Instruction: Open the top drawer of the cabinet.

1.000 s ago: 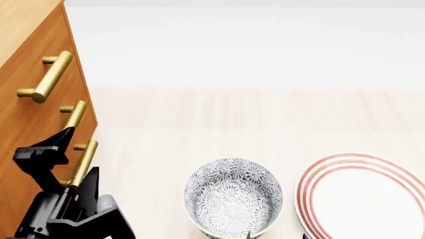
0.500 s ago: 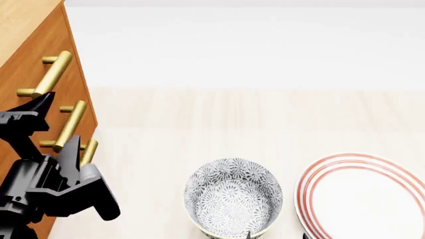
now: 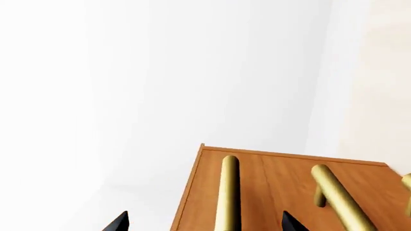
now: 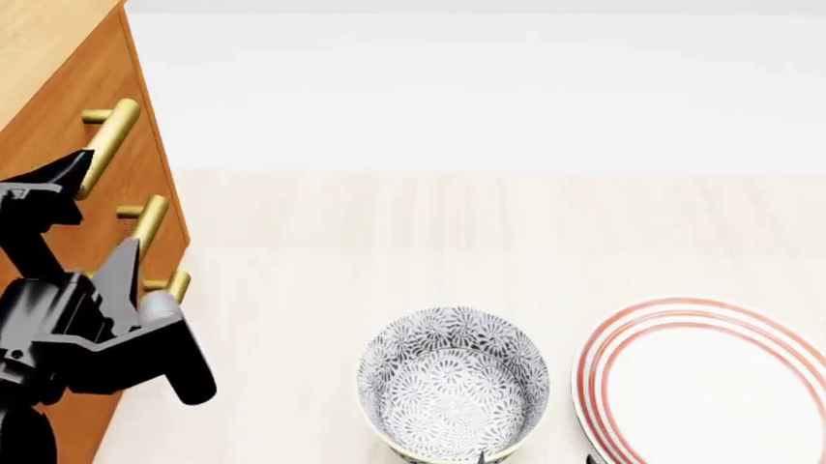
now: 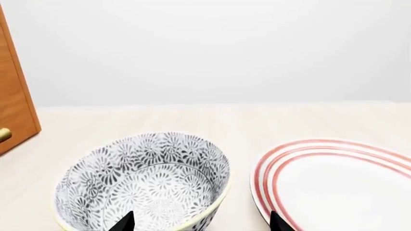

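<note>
The cabinet (image 4: 39,39) stands at the left of the head view, orange-brown with three brass bar handles. The top drawer (image 4: 58,116) sits flush with the two below; its handle (image 4: 110,137) is the uppermost. My left gripper (image 4: 99,207) is open in front of the cabinet face, one fingertip by the lower end of that handle. In the left wrist view the top handle (image 3: 228,192) lies between the two spread fingertips (image 3: 119,222), and the left gripper (image 3: 203,223) is not touching it. My right gripper (image 5: 200,222) is open and empty at the near edge of the bowl.
A grey patterned bowl (image 4: 452,382) stands at the front middle of the pale table, with a white plate with red rings (image 4: 710,382) to its right. The middle handle (image 4: 146,224) and the lowest handle (image 4: 174,283) lie below the top one.
My left gripper has risen along the cabinet front from the lowest handle to the level of the top handle, staying open. The right arm, bowl and plate have not moved.
</note>
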Tool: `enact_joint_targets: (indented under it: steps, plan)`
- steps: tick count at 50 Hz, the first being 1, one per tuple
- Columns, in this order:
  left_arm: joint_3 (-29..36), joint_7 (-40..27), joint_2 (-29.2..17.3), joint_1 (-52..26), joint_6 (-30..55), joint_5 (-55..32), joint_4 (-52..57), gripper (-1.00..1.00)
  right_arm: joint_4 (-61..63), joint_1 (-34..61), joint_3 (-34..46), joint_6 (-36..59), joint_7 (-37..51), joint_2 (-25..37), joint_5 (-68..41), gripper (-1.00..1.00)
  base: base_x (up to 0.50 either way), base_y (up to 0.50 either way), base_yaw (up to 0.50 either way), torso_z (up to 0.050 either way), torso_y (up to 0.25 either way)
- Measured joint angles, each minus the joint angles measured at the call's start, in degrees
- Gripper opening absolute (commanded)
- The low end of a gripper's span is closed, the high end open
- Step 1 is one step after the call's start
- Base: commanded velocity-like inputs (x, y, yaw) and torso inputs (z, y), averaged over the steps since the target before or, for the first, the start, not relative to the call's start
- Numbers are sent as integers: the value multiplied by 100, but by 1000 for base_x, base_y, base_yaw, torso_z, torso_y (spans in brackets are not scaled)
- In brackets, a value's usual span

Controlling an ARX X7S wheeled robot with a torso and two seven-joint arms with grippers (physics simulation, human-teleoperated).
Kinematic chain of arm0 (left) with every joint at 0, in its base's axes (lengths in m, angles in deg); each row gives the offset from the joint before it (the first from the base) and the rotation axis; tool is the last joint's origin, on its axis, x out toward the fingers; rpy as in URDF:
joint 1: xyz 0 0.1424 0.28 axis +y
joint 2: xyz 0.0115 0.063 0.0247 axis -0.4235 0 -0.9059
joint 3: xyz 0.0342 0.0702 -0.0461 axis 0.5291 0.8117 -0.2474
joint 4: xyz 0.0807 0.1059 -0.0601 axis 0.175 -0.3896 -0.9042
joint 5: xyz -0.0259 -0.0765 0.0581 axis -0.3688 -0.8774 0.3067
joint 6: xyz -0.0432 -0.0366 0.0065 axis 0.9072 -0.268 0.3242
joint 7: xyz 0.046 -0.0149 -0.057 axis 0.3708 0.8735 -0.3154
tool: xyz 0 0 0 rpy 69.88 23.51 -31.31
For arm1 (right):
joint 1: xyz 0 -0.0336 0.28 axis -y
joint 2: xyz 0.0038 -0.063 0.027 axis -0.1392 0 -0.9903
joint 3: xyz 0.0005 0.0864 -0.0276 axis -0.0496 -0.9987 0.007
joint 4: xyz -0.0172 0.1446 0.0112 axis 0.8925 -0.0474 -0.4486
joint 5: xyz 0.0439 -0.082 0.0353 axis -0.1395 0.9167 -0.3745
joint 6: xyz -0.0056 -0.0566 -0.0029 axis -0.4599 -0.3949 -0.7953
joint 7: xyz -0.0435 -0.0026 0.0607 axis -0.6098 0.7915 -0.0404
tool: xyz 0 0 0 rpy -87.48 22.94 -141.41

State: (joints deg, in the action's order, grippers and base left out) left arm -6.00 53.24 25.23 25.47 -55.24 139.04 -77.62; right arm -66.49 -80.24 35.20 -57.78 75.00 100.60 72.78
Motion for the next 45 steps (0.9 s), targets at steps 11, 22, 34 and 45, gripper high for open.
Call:
enact_joint_targets:
  steps: [11,22,34,45]
  plan:
    - [-55,107,21,-244,-38,-109,-211,100,-25,9,28,-19,14,14,-16,100,0,0,0,0,0]
    - [-101,138,110,-458,-117,-259,-507,100,-29,19,52,-19,32,33,-38,100,0,0,0,0,0]
    - [-144,217,225,-648,-198,-466,-829,100,-25,17,78,-24,54,55,-57,100,0,0,0,0,0]
    - [-163,272,329,-815,-243,-605,-1132,100,-26,24,103,-30,81,71,-71,100,0,0,0,0,0]
